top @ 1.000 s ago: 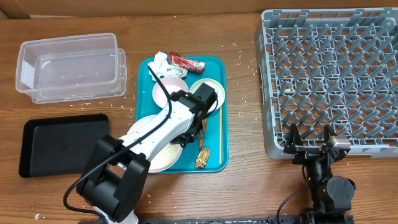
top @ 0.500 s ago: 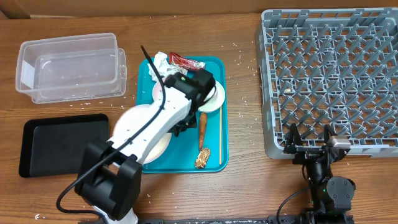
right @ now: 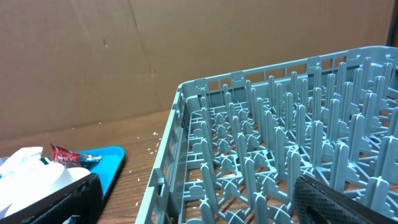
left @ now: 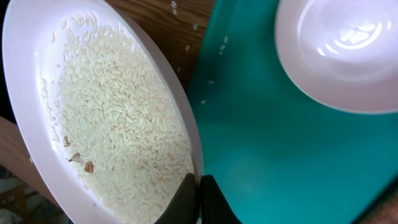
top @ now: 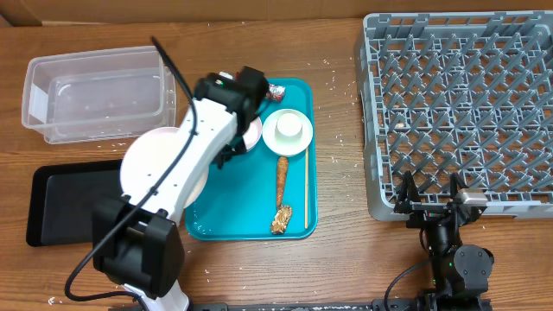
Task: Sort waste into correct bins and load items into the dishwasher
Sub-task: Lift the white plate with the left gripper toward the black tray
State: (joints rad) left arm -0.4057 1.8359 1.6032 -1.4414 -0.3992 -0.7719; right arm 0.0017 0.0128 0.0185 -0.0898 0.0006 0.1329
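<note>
The left hand (left: 199, 186) is clenched on the near rim of the plate (left: 22, 50), its two fingers pinching the edge. The plate is tilted and carries a spread of rice (left: 118, 124) with a few brown bits. From overhead the plate (top: 130, 168) is lifted off the surface and hangs over the 9 o'clock edge of the teal tray (top: 251, 212). The clear tub (top: 95, 91) sits at about 11 o'clock from the plate and the black tray (top: 82, 199) at about 8 o'clock; both look empty apart from specks.

On the teal tray, a white bowl (top: 288, 131) lies at 1 o'clock, a second bowl is half hidden under the arm, the carrot (top: 282, 177) is near the middle and the brown scrap (top: 280, 220) at 5 o'clock. The wrapper (right: 65, 155) and the napkin (right: 22, 155) lie at the tray's 12 o'clock end.

The right hand (top: 429, 194) rests released, fingers apart, at the 6 o'clock edge of the rack (top: 458, 104), which holds no dishes.

I judge the task barely begun: the rice has yet to be tipped out, the rest of the waste is unsorted and nothing is loaded.
</note>
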